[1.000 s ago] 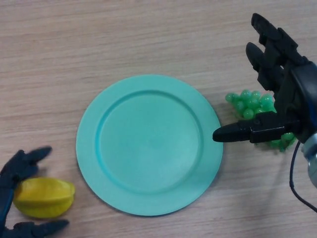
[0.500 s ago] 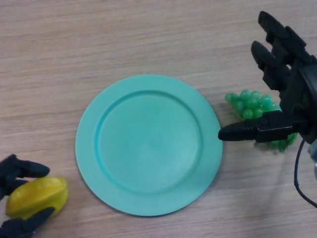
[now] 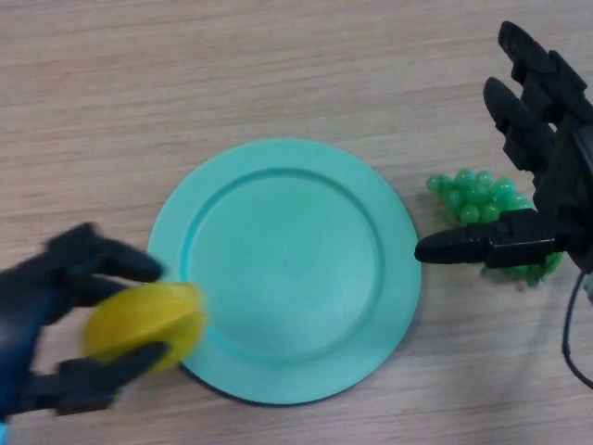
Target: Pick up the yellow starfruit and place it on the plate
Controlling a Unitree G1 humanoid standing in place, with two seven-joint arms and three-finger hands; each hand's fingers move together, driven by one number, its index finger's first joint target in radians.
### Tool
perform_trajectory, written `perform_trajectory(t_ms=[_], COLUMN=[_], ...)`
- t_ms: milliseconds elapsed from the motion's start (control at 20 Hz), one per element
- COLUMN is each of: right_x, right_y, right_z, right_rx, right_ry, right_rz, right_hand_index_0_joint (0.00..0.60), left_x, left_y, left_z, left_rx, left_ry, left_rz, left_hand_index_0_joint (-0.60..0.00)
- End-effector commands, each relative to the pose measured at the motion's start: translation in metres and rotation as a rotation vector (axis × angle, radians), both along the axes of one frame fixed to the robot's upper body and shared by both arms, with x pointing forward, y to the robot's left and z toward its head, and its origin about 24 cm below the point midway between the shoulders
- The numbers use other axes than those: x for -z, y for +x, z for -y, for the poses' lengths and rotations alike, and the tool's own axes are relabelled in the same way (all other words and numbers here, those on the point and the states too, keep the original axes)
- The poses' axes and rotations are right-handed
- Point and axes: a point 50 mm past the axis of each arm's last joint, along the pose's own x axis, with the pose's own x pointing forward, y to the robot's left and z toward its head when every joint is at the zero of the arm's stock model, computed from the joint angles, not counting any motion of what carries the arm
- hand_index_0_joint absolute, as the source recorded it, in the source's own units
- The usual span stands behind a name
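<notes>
The yellow starfruit (image 3: 146, 322) is held in my left hand (image 3: 51, 297) at the lower left, lifted and overlapping the left rim of the teal plate (image 3: 287, 269). The fingers and thumb curl round the fruit from above and below. The plate lies flat in the middle of the wooden table and holds nothing. My right hand (image 3: 547, 185) hangs at the right edge with its fingers straight and its thumb pointing left toward the plate; it holds nothing.
A bunch of green grapes (image 3: 482, 199) lies on the table just right of the plate, partly hidden under my right hand. The wooden table (image 3: 185, 74) runs bare across the far side.
My left hand closed on the starfruit, lifted it and carried it right, from the lower left corner to the plate's left rim. My right hand drifted slightly right.
</notes>
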Motion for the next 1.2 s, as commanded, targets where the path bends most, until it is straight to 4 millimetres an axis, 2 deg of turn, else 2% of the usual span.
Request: perform_trajectory(t_ms=[50, 250, 400, 450, 500, 650, 750, 800, 850, 900, 950, 1050, 1200], right_x=[-0.036, -0.039, -0.042, -0.044, -0.046, -0.047, -0.047, -0.047, -0.046, -0.047, -0.047, -0.05, -0.051], right_y=[-0.012, -0.019, -0.021, -0.021, -0.022, -0.024, -0.024, -0.025, -0.025, -0.026, -0.027, -0.027, -0.025], right_z=[0.014, 0.018, 0.021, 0.022, 0.023, 0.024, 0.025, 0.025, 0.025, 0.025, 0.026, 0.026, 0.023], right_rx=[0.043, 0.053, 0.062, 0.065, 0.068, 0.073, 0.076, 0.079, 0.081, 0.089, 0.092, 0.094, 0.096], right_ry=[0.03, 0.032, 0.037, 0.029, 0.026, 0.022, 0.013, 0.002, -0.008, -0.033, -0.044, -0.037, -0.035], right_rz=[0.221, 0.245, 0.267, 0.272, 0.281, 0.283, 0.284, 0.286, 0.287, 0.294, 0.3, 0.323, 0.354], right_hand_index_0_joint=[0.0, 0.0, 0.0, 0.0, 0.0, 0.0, 0.0, 0.0, 0.0, 0.0, 0.0, 0.0, 0.0], left_x=[-0.021, -0.008, 0.005, 0.007, 0.004, 0.003, 0.004, 0.004, 0.006, 0.012, 0.014, 0.014, -0.005], left_y=[0.0, 0.014, 0.021, 0.026, 0.031, 0.04, 0.042, 0.043, 0.046, 0.051, 0.053, 0.055, 0.055], left_z=[0.013, 0.034, 0.053, 0.057, 0.061, 0.062, 0.061, 0.06, 0.058, 0.056, 0.056, 0.055, 0.051], left_rx=[0.055, 0.145, 0.248, 0.259, 0.254, 0.223, 0.208, 0.193, 0.175, 0.152, 0.152, 0.159, 0.165], left_ry=[0.071, 0.173, 0.476, 0.52, 0.516, 0.551, 0.541, 0.521, 0.524, 0.562, 0.584, 0.573, 0.352], left_rz=[0.138, 0.147, 0.28, 0.341, 0.418, 0.499, 0.504, 0.5, 0.498, 0.474, 0.463, 0.447, 0.422], left_hand_index_0_joint=[-0.6, -0.6, -0.6, -0.6, -0.6, -0.6, -0.403, -0.252, -0.152, -0.02, 0.0, 0.0, 0.0])
